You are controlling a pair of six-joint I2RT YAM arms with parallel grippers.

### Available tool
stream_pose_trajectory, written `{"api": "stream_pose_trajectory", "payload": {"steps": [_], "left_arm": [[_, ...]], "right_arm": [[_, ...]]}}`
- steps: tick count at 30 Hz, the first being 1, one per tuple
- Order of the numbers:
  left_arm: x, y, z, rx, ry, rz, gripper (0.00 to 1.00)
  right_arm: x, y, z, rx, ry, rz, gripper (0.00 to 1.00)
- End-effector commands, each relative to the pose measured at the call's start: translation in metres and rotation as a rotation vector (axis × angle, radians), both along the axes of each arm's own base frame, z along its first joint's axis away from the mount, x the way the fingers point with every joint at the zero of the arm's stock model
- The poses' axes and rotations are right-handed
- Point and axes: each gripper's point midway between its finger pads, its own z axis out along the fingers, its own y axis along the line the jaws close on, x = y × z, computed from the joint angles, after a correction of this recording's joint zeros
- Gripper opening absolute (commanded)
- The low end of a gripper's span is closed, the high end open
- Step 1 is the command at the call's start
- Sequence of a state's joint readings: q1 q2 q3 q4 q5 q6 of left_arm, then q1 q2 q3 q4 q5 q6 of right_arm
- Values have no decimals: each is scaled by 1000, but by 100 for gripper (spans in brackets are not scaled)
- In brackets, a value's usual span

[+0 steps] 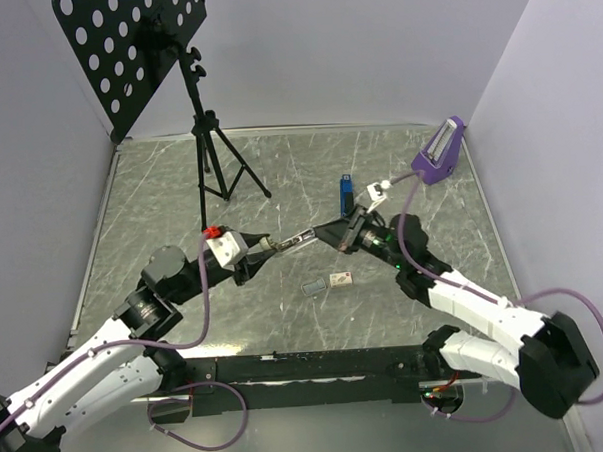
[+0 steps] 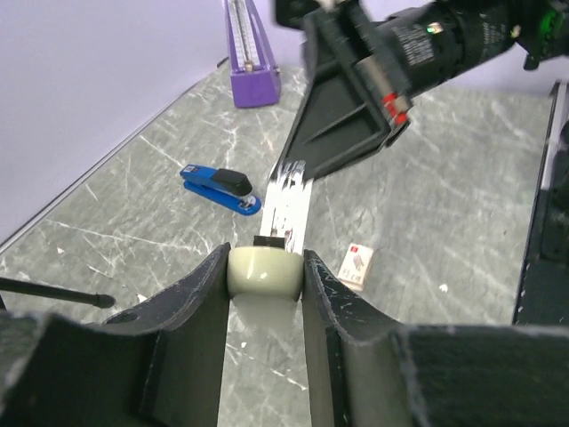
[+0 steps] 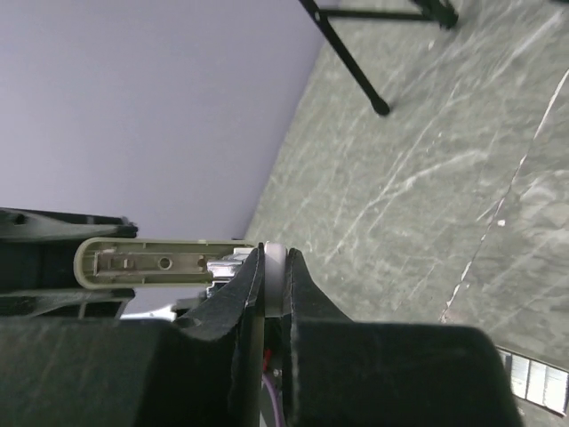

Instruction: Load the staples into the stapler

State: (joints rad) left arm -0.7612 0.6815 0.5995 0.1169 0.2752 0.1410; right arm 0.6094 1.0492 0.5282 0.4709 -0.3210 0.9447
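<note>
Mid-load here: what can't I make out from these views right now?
Top view: staple box print and grey tray contents, too small.
Left wrist: stapler magazine's far end, covered by the right gripper.
Right wrist: whether staples sit inside the magazine, blocked by its own fingers.

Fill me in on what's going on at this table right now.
The two arms hold a cream stapler between them above the table. The left end effector clamps its rounded end. The right end effector is pinched on the other end, and the stapler's metal channel is exposed between them. The staples box and a small grey tray lie on the table below, untouched. A blue stapler lies further back.
</note>
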Motion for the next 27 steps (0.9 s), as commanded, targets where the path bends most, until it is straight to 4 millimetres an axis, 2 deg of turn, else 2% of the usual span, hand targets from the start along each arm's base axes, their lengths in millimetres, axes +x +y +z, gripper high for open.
{"api": "stream_pose_trajectory", "payload": {"steps": [1,3,7,9,11,12,14,15,20,23,24,26,27], "left_arm": [[21,31,30,-162,0,219,1],[24,39,28,-193,29,266,1],[29,46,11,-303,183,341,2],[32,48,-3,-326,236,369,2],[34,51,-7,-396,290,404,2],[36,53,-18,-408,316,422,2],[38,56,-18,-497,362,444,3],[38,56,-26,-529,405,452,3],[48,67,-41,-655,496,544,7],[51,71,-47,-687,530,582,18],[51,71,-45,-690,530,579,26],[50,69,-37,-694,519,556,35],[48,66,-34,-675,510,537,48]], "right_arm": [[5,-35,38,118,-93,-83,0],[7,-49,42,153,-103,-115,0],[0,-64,57,219,-144,-123,0],[-4,-66,65,257,-155,-113,0],[-7,-67,67,283,-153,-98,0],[-9,-67,70,289,-161,-93,0],[-11,-66,70,302,-155,-82,0],[-13,-67,75,319,-174,-76,0],[-16,-66,75,332,-163,-64,0],[-14,-66,69,292,-158,-71,0],[-12,-65,66,277,-157,-73,0],[-9,-64,57,233,-139,-78,0],[-5,-65,54,220,-135,-93,0]]}}
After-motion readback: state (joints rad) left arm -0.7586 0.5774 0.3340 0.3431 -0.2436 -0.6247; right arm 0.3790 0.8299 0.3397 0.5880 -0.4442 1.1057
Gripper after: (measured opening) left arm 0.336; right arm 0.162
